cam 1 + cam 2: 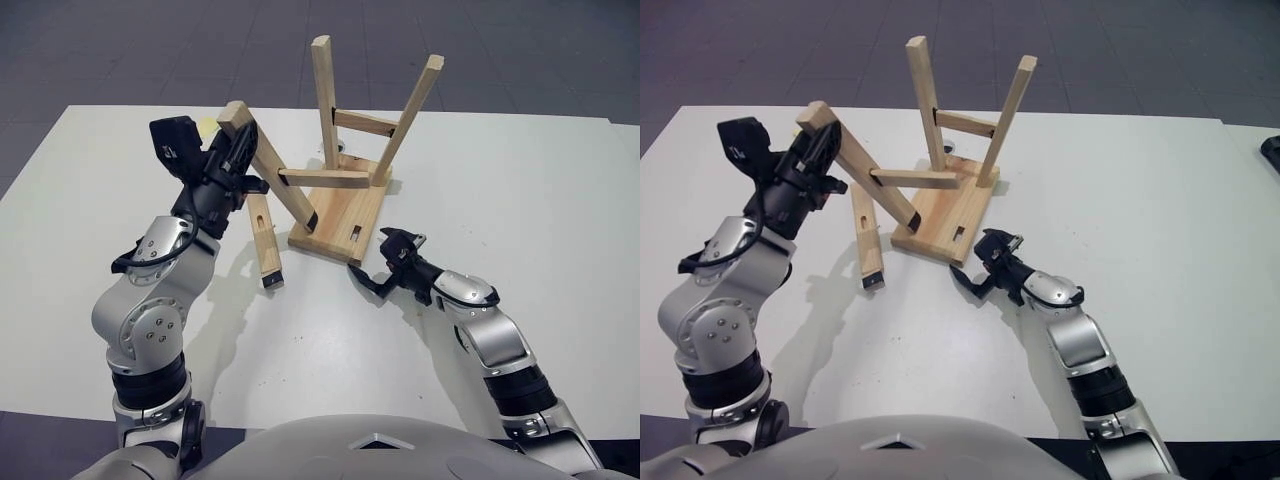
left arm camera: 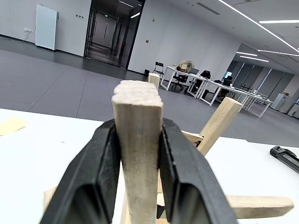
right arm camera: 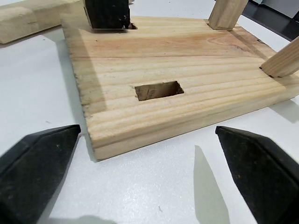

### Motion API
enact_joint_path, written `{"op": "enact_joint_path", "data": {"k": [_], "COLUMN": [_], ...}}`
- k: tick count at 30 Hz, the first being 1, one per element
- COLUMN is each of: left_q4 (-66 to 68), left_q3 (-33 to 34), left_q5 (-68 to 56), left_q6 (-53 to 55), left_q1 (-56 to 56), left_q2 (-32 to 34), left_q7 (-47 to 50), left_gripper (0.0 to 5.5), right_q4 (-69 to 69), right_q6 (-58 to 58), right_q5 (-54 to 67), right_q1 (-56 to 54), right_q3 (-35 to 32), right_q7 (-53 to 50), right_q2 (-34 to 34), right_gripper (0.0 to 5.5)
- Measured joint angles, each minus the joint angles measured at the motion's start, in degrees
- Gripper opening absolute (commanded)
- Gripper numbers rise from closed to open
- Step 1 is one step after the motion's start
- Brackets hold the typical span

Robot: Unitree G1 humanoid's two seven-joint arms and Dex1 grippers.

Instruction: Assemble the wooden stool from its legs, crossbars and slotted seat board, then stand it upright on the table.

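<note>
The seat board (image 1: 340,215) lies flat near the middle of the table (image 1: 530,190). Two far legs (image 1: 325,100) stand upright from it, joined by a crossbar (image 1: 365,123). A third leg (image 1: 283,180) leans up from the board's left corner, with a second crossbar (image 1: 325,179) jutting from it. Your left claw (image 1: 240,148) is clamped on that leg's upper end. A loose leg (image 1: 264,240) lies just left of the board. Your right claw (image 1: 385,260) is spread wide just beside the board's near corner, facing an empty slot (image 3: 159,90).
</note>
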Motion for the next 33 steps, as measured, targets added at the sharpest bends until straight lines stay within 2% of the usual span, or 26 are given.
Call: {"op": "enact_joint_path", "data": {"k": [15, 22, 26, 33], "left_q4": [3.7, 3.6, 2.9, 2.1], "left_q3": [-0.2, -2.5, -5.4, -6.2], "left_q5": [4.6, 7.8, 10.0, 10.4], "left_q6": [-3.8, -4.8, -3.4, 3.1], "left_q1": [1.7, 2.5, 2.3, -0.1], "left_q2": [-0.5, 1.1, 2.0, 1.9], "left_q7": [-5.0, -8.4, -9.1, -6.4], "left_gripper": [1.02, 1.02, 1.02, 1.02], "right_q4": [0.9, -0.6, -5.5, -11.3], "right_q6": [-0.3, 0.1, 1.6, 4.6], "right_q5": [-0.6, -0.7, -1.0, -0.6], "right_q1": [-0.1, 0.1, 0.7, 0.0], "right_q3": [0.3, 0.1, -0.1, -2.4], "right_q7": [-0.1, -0.1, -0.1, -1.5], "right_q2": [0.2, 0.0, -1.2, -1.3], "right_gripper": [5.4, 5.4, 5.4, 5.4]}}
